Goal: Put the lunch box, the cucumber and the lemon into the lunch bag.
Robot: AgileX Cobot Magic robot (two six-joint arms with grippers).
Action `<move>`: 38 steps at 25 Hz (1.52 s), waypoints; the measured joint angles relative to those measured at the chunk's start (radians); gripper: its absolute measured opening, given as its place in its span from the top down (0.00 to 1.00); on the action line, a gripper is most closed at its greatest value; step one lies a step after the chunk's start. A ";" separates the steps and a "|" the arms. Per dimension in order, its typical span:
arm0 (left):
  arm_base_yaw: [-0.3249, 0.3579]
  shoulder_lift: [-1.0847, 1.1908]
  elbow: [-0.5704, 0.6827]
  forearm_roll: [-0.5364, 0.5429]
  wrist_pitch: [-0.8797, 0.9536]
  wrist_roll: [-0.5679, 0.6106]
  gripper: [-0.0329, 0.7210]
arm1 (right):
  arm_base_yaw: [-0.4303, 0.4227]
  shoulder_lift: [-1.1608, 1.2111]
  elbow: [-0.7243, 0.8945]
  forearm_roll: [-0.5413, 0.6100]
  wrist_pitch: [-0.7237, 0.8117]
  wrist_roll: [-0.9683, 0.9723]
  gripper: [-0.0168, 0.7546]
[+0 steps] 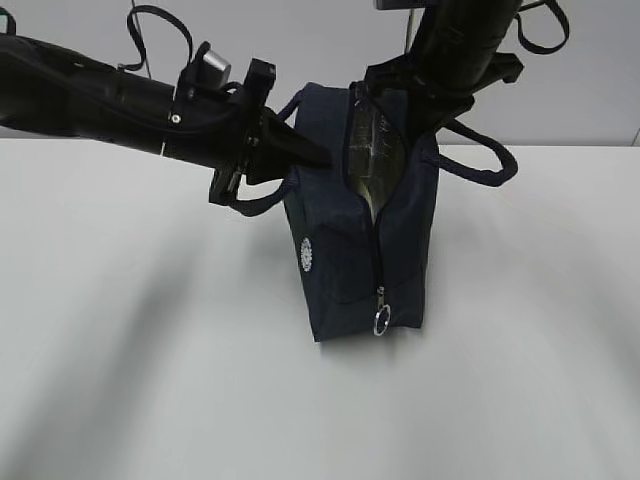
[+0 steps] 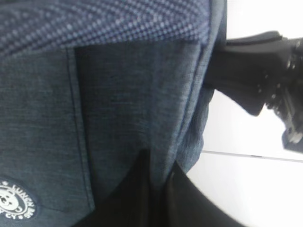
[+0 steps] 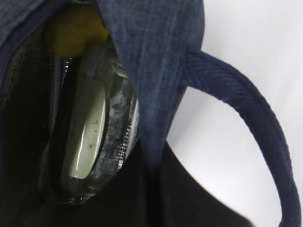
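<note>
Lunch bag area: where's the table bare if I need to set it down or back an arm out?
Bare table lies left, right and in front of the lunch bag. It is crowded at the bag's top: the left gripper pinches its left wall, the right gripper its right lip. Inside, the lunch box and lemon fill the opening.

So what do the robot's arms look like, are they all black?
Mostly, yes. The left arm is a thick, round black tube with a shiny silver knob near its wrist. Its gripper ends in dark, pointed fingers. The right arm is black and round too. Thin black cables loop behind both arms.
</note>
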 joint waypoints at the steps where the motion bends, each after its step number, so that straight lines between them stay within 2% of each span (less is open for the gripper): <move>1: -0.001 0.007 0.000 -0.013 -0.004 0.004 0.97 | -0.002 0.000 0.010 -0.002 -0.002 0.000 0.98; 6: -0.002 0.035 0.000 -0.049 -0.011 0.015 0.97 | -0.002 0.000 0.068 -0.004 -0.015 0.000 0.98; 17: -0.002 0.038 0.000 -0.053 -0.017 0.023 0.97 | -0.002 0.004 0.073 -0.004 -0.015 0.000 0.98; 19: -0.002 0.038 0.000 -0.053 -0.017 0.024 0.95 | -0.002 0.004 0.074 -0.004 -0.015 0.000 0.97; 21: -0.002 0.038 0.000 -0.053 -0.017 0.024 0.88 | -0.002 0.004 0.074 -0.004 -0.015 0.000 0.95; 24: -0.002 0.038 0.000 -0.060 -0.009 0.024 0.75 | -0.002 0.005 0.075 -0.002 -0.015 0.000 0.85; 26: -0.002 0.038 0.000 -0.067 0.003 0.024 0.65 | -0.002 0.005 0.075 0.007 -0.017 0.000 0.72; 28: -0.002 0.038 0.000 -0.071 0.016 0.024 0.57 | -0.002 0.005 0.075 0.019 -0.017 0.002 0.55; 29: -0.002 0.038 0.000 -0.071 0.027 0.024 0.54 | -0.002 0.005 0.075 0.027 -0.017 0.002 0.46; 31: -0.002 0.038 0.000 -0.075 0.040 0.024 0.50 | -0.002 0.005 0.075 0.038 -0.017 0.002 0.35; 34: -0.002 0.034 0.000 -0.075 0.065 0.024 0.47 | -0.002 0.005 0.076 0.046 -0.017 0.002 0.30; 38: 0.002 0.015 0.000 -0.075 0.084 0.024 0.45 | -0.002 -0.011 0.076 0.057 -0.019 0.002 0.29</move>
